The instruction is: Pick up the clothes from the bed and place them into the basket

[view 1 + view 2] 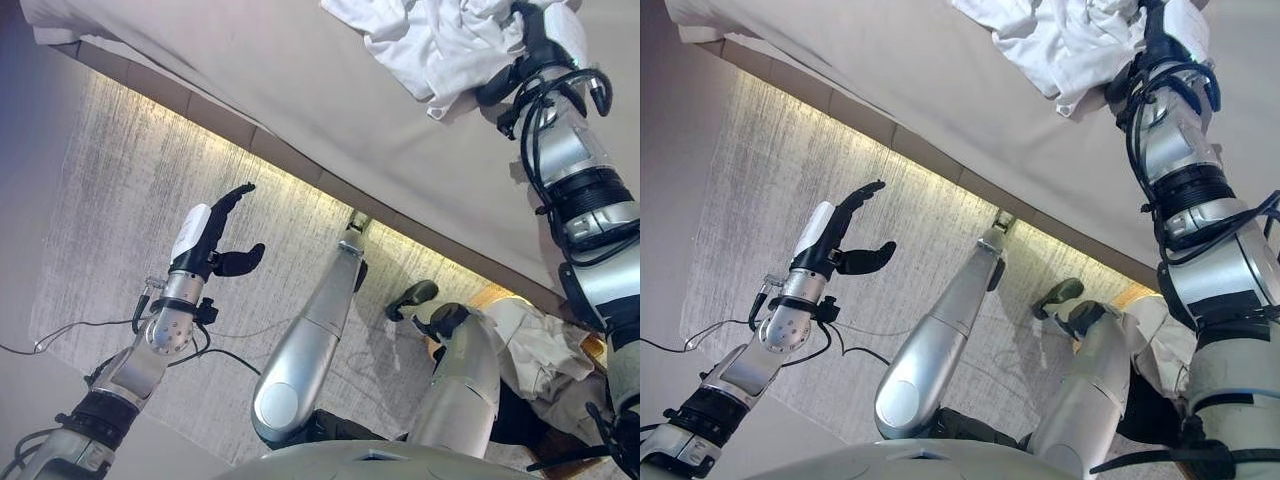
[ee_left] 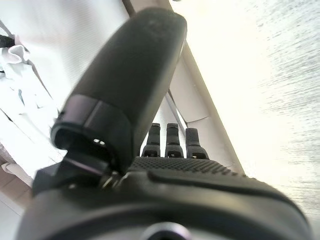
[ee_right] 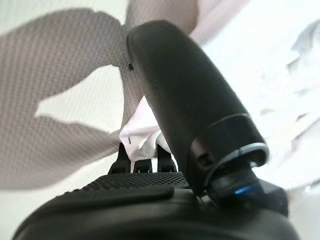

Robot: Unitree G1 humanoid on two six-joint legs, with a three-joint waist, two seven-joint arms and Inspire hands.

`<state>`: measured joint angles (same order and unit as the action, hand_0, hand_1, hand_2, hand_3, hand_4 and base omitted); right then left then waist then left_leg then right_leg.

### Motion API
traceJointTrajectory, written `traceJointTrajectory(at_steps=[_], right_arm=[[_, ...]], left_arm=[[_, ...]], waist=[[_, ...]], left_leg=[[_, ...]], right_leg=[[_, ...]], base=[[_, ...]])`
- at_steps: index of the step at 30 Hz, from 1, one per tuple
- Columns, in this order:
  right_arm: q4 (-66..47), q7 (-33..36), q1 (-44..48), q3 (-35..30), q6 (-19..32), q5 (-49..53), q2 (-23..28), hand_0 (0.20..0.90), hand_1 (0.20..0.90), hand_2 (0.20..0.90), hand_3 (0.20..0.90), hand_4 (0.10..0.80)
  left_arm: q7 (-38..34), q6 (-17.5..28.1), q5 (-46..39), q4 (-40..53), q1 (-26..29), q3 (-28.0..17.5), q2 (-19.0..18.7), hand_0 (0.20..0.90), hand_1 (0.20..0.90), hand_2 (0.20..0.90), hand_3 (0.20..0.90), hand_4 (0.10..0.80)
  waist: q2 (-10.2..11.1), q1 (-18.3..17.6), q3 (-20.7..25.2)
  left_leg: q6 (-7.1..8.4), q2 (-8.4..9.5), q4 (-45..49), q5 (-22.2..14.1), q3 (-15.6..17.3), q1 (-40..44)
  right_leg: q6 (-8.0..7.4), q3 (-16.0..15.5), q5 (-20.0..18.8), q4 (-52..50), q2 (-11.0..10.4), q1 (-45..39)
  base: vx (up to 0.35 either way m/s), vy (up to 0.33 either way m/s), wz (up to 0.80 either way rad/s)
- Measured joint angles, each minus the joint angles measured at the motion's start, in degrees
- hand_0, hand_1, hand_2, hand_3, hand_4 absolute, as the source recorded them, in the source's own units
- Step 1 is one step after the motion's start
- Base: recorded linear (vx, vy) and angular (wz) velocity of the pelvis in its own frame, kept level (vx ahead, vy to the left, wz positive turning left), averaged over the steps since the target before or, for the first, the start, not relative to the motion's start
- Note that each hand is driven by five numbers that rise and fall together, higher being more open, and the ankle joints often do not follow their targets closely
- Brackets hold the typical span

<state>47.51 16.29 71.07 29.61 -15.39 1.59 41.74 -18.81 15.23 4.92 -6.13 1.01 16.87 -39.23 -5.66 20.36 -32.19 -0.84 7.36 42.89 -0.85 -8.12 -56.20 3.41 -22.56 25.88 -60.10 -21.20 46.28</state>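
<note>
White clothes [image 1: 440, 45] lie bunched on the beige bed [image 1: 250, 70] at the far right. My right hand [image 1: 540, 45] reaches onto the bed at the heap's right edge. In the right wrist view the hand [image 3: 150, 200] has its fingers straight, with white cloth [image 3: 142, 135] just past them and the thumb apart above. My left hand [image 1: 210, 245] is open and empty, held over the carpet in front of the bed; it also shows in the left wrist view [image 2: 165, 190]. The basket [image 1: 497, 293] stands on the floor at the lower right, with a white garment [image 1: 540, 350] in it.
The bed's front edge [image 1: 300, 165] runs slantwise across the view, with a lit strip beneath it. Grey carpet [image 1: 120, 200] covers the floor in front of the bed.
</note>
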Motion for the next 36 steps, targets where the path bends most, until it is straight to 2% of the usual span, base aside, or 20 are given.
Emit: traceJointTrajectory(at_steps=[1, 3, 5, 6, 7, 14, 17, 21, 29, 31, 34, 36], right_arm=[[-0.2, -0.1, 0.1, -0.2, 1.0, 1.8, -0.2, 0.300, 0.300, 0.300, 0.200, 0.100], [-0.1, 0.1, 0.3, -1.6, 2.4, 4.7, 0.3, 0.300, 0.300, 0.300, 0.200, 0.100], [0.1, 1.1, 0.4, -4.9, 3.0, 8.1, 1.2, 0.300, 0.300, 0.300, 0.200, 0.100], [0.5, 1.1, 0.2, -5.6, 3.2, 9.1, 1.6, 0.300, 0.300, 0.300, 0.200, 0.100], [0.7, 0.8, -0.7, -6.4, 3.6, 10.9, 1.2, 0.300, 0.300, 0.300, 0.200, 0.100], [4.2, -1.6, -3.5, -6.8, 5.1, 13.3, 0.1, 0.300, 0.300, 0.300, 0.200, 0.100], [4.4, -4.0, -5.4, -6.9, 5.1, 14.7, 0.0, 0.300, 0.300, 0.300, 0.200, 0.100], [6.1, -7.1, -6.7, -6.9, 5.1, 15.5, -0.9, 0.300, 0.300, 0.300, 0.200, 0.100], [8.6, -12.4, -9.4, -7.3, 4.7, 17.6, -1.6, 0.300, 0.300, 0.300, 0.200, 0.100], [8.7, -14.3, -10.4, -9.0, 4.7, 17.8, -1.7, 0.300, 0.300, 0.300, 0.200, 0.100], [8.7, -16.3, -11.7, -9.2, 4.7, 18.2, -1.7, 0.300, 0.300, 0.300, 0.200, 0.100], [8.6, -18.0, -13.1, -10.5, 4.7, 18.9, -1.7, 0.300, 0.300, 0.300, 0.200, 0.100]], left_arm=[[0.0, -0.1, -0.2, -0.1, -0.6, 0.1, -0.1, 0.900, 0.900, 0.900, 0.900, 0.800], [0.1, -0.1, -0.5, 0.2, -0.2, 0.2, 0.0, 0.900, 0.900, 0.900, 0.900, 0.800], [0.1, -0.1, -0.6, 0.6, 0.8, -0.1, -0.1, 0.900, 0.900, 0.900, 0.900, 0.800], [0.1, 0.0, -0.6, 0.6, 0.6, -0.2, -0.3, 0.900, 0.900, 0.900, 0.900, 0.800], [0.1, 0.0, -0.8, 0.5, -0.7, -0.4, -0.4, 0.900, 0.900, 0.900, 0.900, 0.800], [1.0, 0.1, -0.9, -0.3, -0.3, -0.5, -0.2, 0.900, 0.900, 0.900, 0.900, 0.800], [1.6, 0.1, -0.9, -0.8, -0.1, -0.5, -0.2, 0.900, 0.900, 0.900, 0.900, 0.800], [3.1, 0.4, -0.9, -1.8, 0.8, -0.5, -0.2, 0.900, 0.900, 0.900, 0.900, 0.800], [4.8, 1.1, -0.8, -2.5, 3.1, -0.4, -0.2, 0.900, 0.900, 0.900, 0.900, 0.800], [5.5, 1.1, -0.8, -3.2, 3.6, -0.4, -0.2, 0.900, 0.900, 0.900, 0.900, 0.800], [6.3, 0.7, -0.7, -4.1, 3.0, -0.4, -0.2, 0.900, 0.900, 0.900, 0.900, 0.800], [6.6, 0.1, -0.7, -4.3, 3.3, -0.4, -0.2, 0.900, 0.900, 0.900, 0.900, 0.800]], waist=[[-0.2, -0.1, 0.1], [-0.2, -0.8, 0.1], [-0.2, -1.2, 0.1], [-0.2, -1.1, 0.1], [-0.3, -0.3, 0.1], [-0.3, 0.3, 0.1], [-0.3, 0.6, 0.1], [-0.3, 0.8, 0.1], [-0.1, 0.5, 0.0], [0.1, 0.7, 0.0], [0.2, 0.6, 0.0], [0.5, 0.6, 0.1]], left_leg=[[1.26, -0.10, 0.8, -0.7, 0.0, -0.3], [1.44, 0.03, -0.5, -0.7, 0.3, -0.8], [3.29, -0.09, -2.1, -2.1, 0.9, -0.7], [1.66, -0.04, 2.2, -3.6, 1.1, -0.9], [1.60, -0.38, 5.0, -5.9, 0.9, 1.3], [1.47, -0.46, 0.6, -4.8, 1.1, 9.2], [1.49, -0.57, -2.3, -4.8, 1.3, 14.6], [1.43, -1.26, -5.9, -4.7, 1.6, 21.4], [0.31, -1.77, -14.9, -3.7, 1.6, 34.9], [0.45, -2.48, -17.6, -3.4, 1.9, 38.1], [-0.08, -2.55, -21.4, -2.6, 2.8, 42.4], [-0.15, -2.93, -24.0, -2.2, 3.6, 45.6]], right_leg=[[-0.14, 0.7, 0.2, -1.5, 0.9, 0.7], [-0.12, 1.7, 0.2, -1.3, 1.9, 2.0], [0.44, 1.8, 0.0, 1.3, 1.5, 2.0], [0.58, 1.8, -0.1, 1.1, 1.1, 1.6], [0.49, 1.9, -0.2, -0.2, 1.4, 0.6], [0.53, 1.4, -0.7, 4.2, 2.0, -7.2], [-0.51, 1.2, -1.5, 7.4, 2.3, -12.3], [-1.17, 1.2, -2.4, 11.6, 3.2, -18.7], [-3.11, -0.1, -5.3, 21.5, 4.9, -31.8], [-3.21, -0.2, -6.9, 25.5, 6.1, -35.0], [-3.84, -0.4, -8.6, 29.3, 6.4, -38.7], [-4.52, -0.1, -10.8, 33.8, 7.5, -42.0]], base=[[-0.011, -0.019, -0.28], [-0.006, -0.014, 0.09], [-0.007, -0.013, 0.36], [-0.006, -0.019, -0.06], [-0.001, -0.024, -0.16], [0.011, -0.025, 0.03], [0.023, -0.021, -0.05], [0.016, -0.011, -0.13], [0.028, -0.007, -0.05], [0.049, 0.018, -0.14], [0.040, 0.026, -0.20], [0.107, -0.013, -0.18]])
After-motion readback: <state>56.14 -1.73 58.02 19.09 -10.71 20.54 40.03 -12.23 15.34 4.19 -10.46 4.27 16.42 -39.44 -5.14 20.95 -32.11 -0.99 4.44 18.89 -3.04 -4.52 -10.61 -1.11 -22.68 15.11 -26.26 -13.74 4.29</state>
